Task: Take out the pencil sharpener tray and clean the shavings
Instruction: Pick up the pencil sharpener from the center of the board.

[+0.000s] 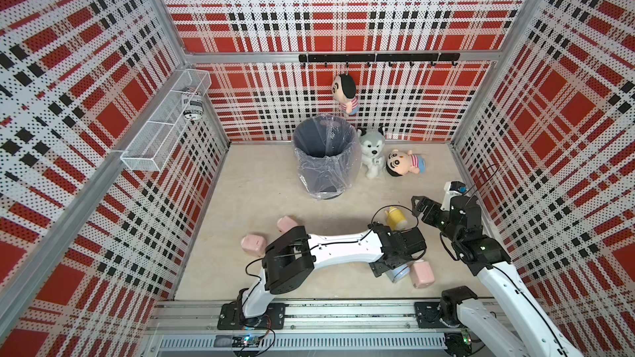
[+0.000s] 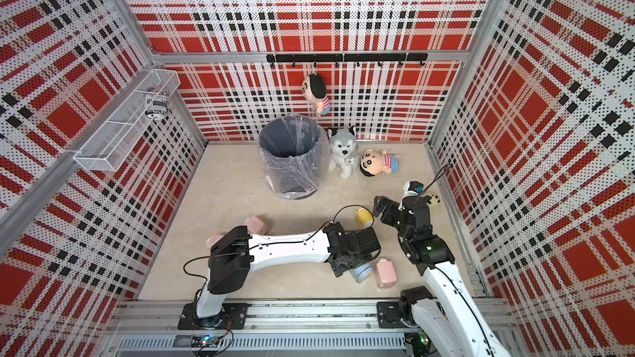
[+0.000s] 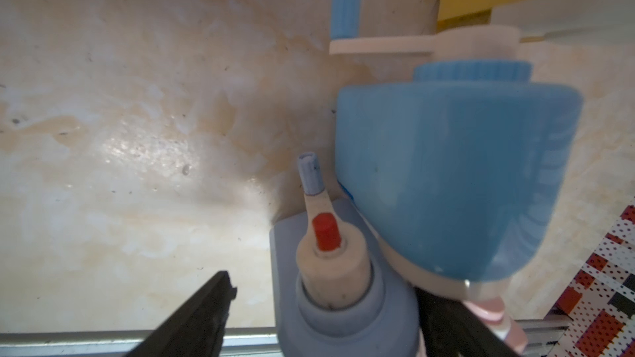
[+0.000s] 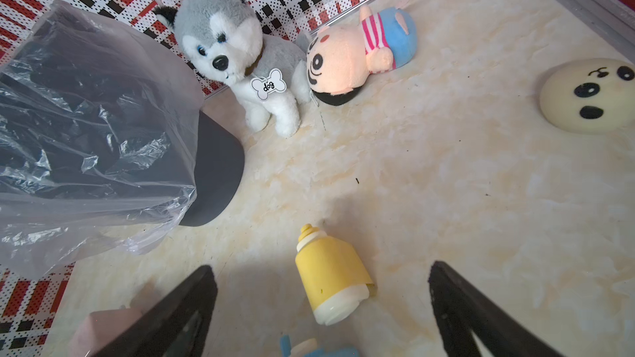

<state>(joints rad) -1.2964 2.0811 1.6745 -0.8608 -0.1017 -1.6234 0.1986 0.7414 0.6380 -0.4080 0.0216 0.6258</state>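
Grey-blue pencil sharpener (image 3: pixel 347 317) at the tabletop (image 3: pixel 137 132) front edge, between left gripper (image 3: pixel 326 285) jaws, parted, one jaw clear of it, blue sharpener (image 3: pixel 446 173) just beside, right gripper (image 4: pixel 321 267) jaws wide above yellow sharpener (image 4: pixel 326 290), lined bin (image 1: pixel 323 152) toward the back wall

Open floor (image 1: pixel 247 183) left of and in front of the lined bin (image 1: pixel 311 170): widest passage. Back wall right of the bin crowded by husky plush (image 1: pixel 371 152) and lying doll (image 1: pixel 407 163). Front centre barred by the left arm (image 1: pixel 338 245), two pink sharpeners (image 1: pixel 253 243) at its elbow; yellow sharpener (image 1: pixel 395 218), blue sharpener (image 1: pixel 400 273) and third pink sharpener (image 1: pixel 422 273) clustered near its wrist. Panda bun (image 2: pixel 434 200) by right wall.
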